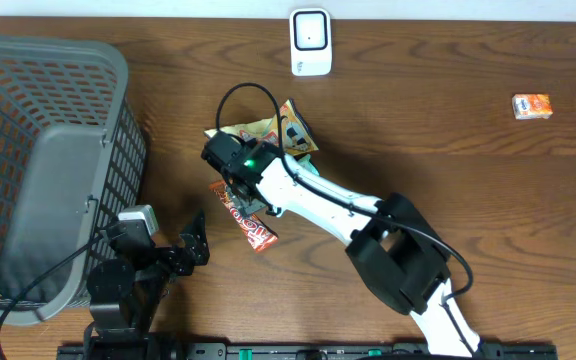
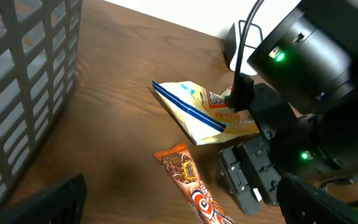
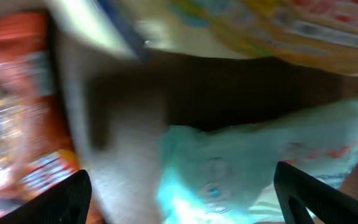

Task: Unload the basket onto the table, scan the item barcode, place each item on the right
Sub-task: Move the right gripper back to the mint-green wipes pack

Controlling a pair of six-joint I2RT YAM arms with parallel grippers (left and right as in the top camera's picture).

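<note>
Right pincer released over the snack packets, left pincer released by the basket

My right pincer (image 1: 240, 195) hangs low over the middle of the desk (image 1: 448, 100), its fingertips (image 3: 61, 199) spread wide and gripping nothing. In the blurred right wrist view a teal packet (image 3: 229, 180) lies on the wood between them. An orange wrapper (image 1: 253, 228) lies flat just to one side of it and a yellow packet (image 1: 268, 128) just beyond, close to the teal one. The white scanner (image 1: 309, 42) stands at the desk's far edge, well apart from the packets. My left pincer (image 1: 196, 245) is also wide open and empty, near the grey basket (image 1: 118, 70) and facing the orange wrapper and the yellow packet.
</note>
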